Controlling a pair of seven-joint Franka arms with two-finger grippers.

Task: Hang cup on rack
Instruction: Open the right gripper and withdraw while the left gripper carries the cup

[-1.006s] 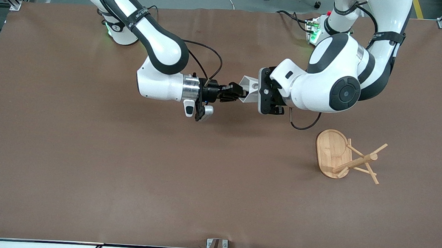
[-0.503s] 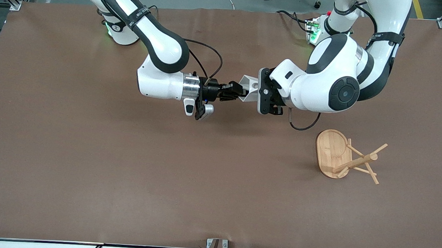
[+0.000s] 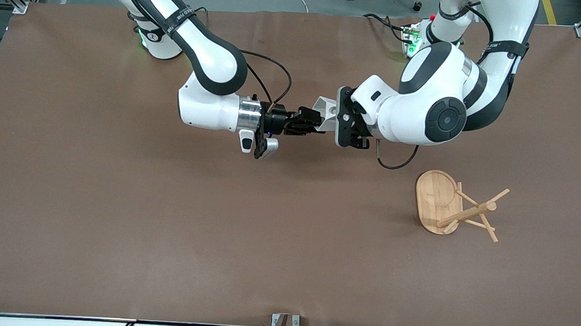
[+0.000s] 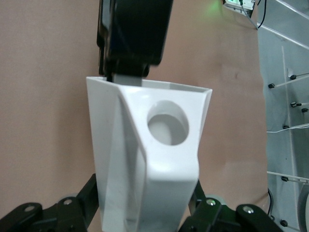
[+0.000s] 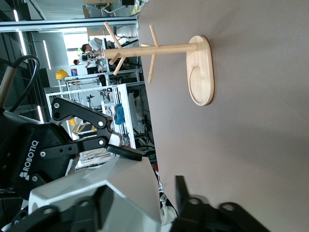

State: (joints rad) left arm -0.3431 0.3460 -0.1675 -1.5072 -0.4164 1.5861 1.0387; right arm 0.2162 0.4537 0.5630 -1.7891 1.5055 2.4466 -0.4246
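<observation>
The white faceted cup (image 3: 324, 109) hangs in the air over the middle of the table, lying sideways between both grippers. My left gripper (image 3: 332, 121) is shut on its narrow base end; in the left wrist view (image 4: 145, 205) its fingers (image 4: 89, 195) press both sides of the cup (image 4: 154, 159), handle hole up. My right gripper (image 3: 316, 122) is open at the cup's rim. In the right wrist view (image 5: 142, 198) one finger (image 5: 181, 193) stands clear of the cup (image 5: 125, 193). The bamboo rack (image 3: 459, 211) stands upright toward the left arm's end, nearer the front camera than the cup, also in the right wrist view (image 5: 154, 48).
The brown table (image 3: 167, 236) carries only the rack on its oval base (image 3: 433, 195). A control box with a green light (image 3: 410, 42) and cables sit at the table edge by the left arm's base. A black cable loop (image 3: 392, 163) hangs under the left wrist.
Both grippers and the cup have shifted slightly toward the right arm's end of the table. The left arm's elbow has swung a little. The rack has not moved.
</observation>
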